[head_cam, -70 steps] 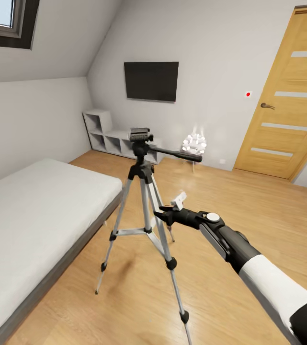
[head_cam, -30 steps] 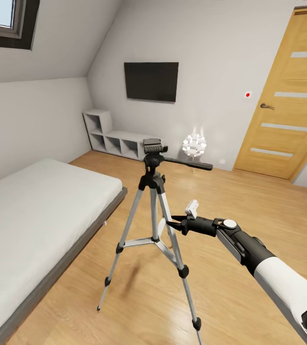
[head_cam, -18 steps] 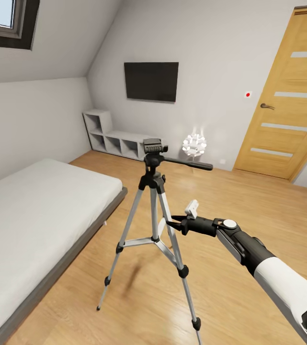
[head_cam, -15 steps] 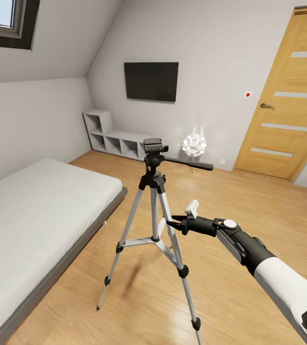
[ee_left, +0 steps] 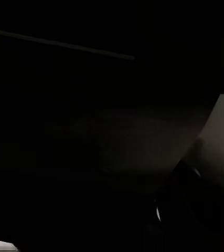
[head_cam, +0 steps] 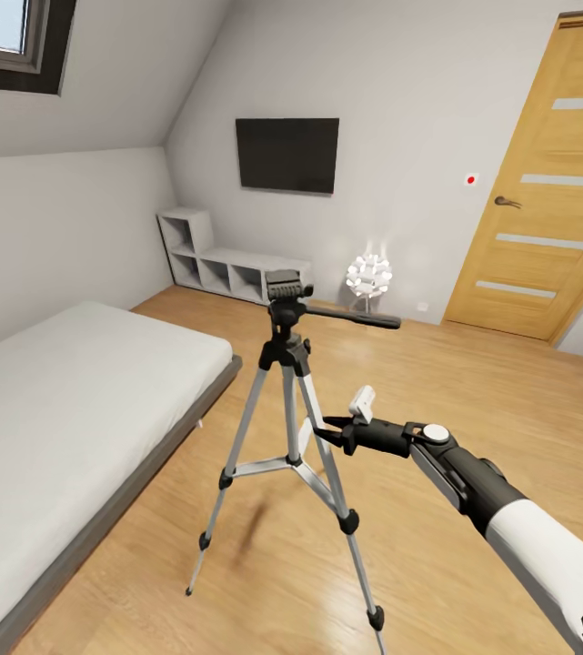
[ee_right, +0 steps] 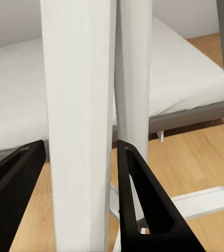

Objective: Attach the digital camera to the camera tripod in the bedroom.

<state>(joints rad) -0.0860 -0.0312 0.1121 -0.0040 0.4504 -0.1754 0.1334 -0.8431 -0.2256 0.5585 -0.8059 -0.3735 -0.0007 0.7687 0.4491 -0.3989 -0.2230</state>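
Head view: one camera tripod (head_cam: 289, 428) stands upright on the light wood floor (head_cam: 473, 400) of an attic bedroom. Everything else is placed from the tripod. A low grey bed (head_cam: 64, 409) lies just to its left. A wall TV (head_cam: 287, 155), a white shelf unit (head_cam: 214, 259) and a small white spiky lamp (head_cam: 369, 276) sit well behind it. A wooden door (head_cam: 546, 182) is behind it and to the right.

The right gripper (head_cam: 326, 428) reaches in from the right, at about mid-height of the tripod, level with the leg nearest the robot. In the right wrist view, that silver leg (ee_right: 80, 126) stands between the two black fingertips (ee_right: 143, 199). The fingers are spread on either side of it, and the tripod moves along with the gripper, so they have hold of the leg. The left wrist view is almost wholly dark, and the state of the left gripper cannot be told.

The digital camera is not seen in these pictures.

Handling, as a judgement: the tripod looks light and stiff but top-heavy, with thin smooth legs that could slip in a grip. A push at mid-leg may tip or slide it. The black joints or the head look like surer places to hold than bare tube.

Counts: one tripod with three legs and one pan handle (head_cam: 355, 318), one bed, one TV, one lamp, one door, one skylight (head_cam: 9, 41).
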